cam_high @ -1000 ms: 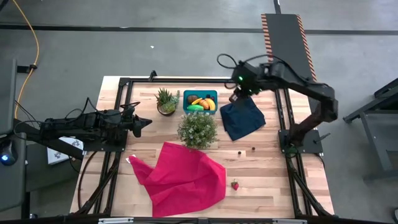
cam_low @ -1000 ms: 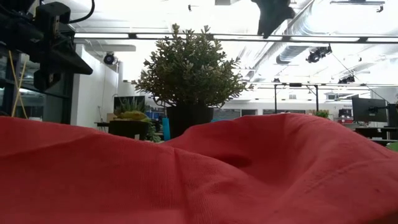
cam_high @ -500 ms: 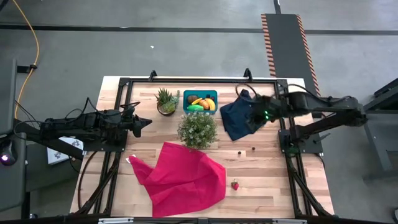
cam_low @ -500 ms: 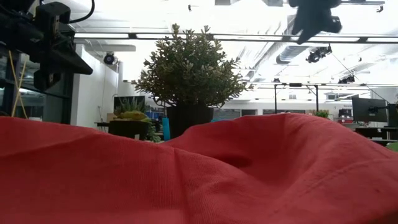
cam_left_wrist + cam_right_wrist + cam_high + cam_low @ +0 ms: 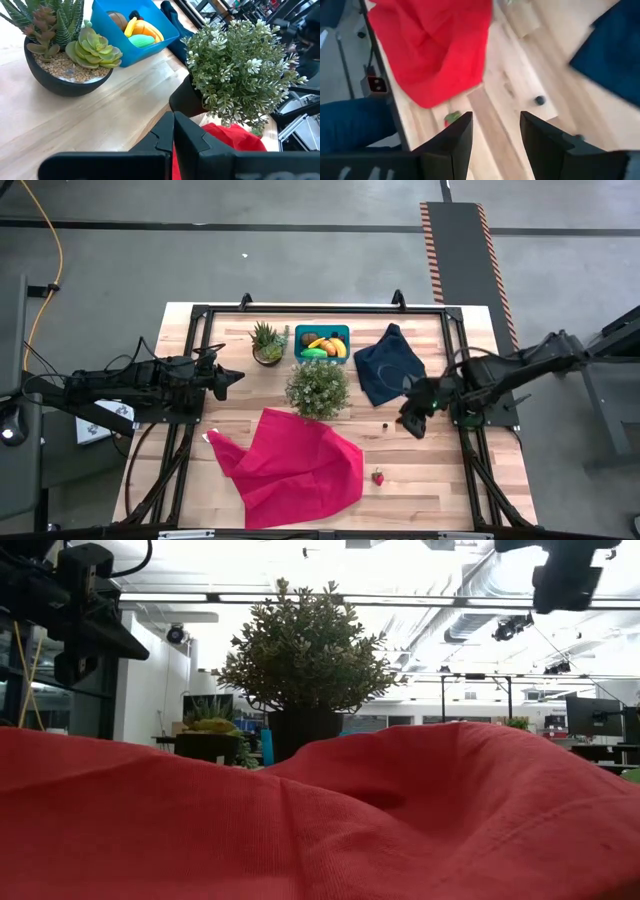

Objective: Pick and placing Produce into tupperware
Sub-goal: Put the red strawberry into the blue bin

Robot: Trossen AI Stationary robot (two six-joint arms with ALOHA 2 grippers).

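The right gripper (image 5: pixel 413 423), fingers spread and empty, has swung from the navy cloth (image 5: pixel 390 367) to hover above two tiny dark bits (image 5: pixel 385 423), the red strawberry (image 5: pixel 378 477) lying beyond them with its long axis pointing along the table's depth.

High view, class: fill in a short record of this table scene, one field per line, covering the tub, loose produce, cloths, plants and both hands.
tub: teal tupperware at the table's far edge, holding banana and other pieces
loose produce: strawberry beside the red cloth; two dark bits near the navy cloth
plants: succulent, bushy plant
right hand: open, above the dark bits
left hand: shut, waiting at the left edge
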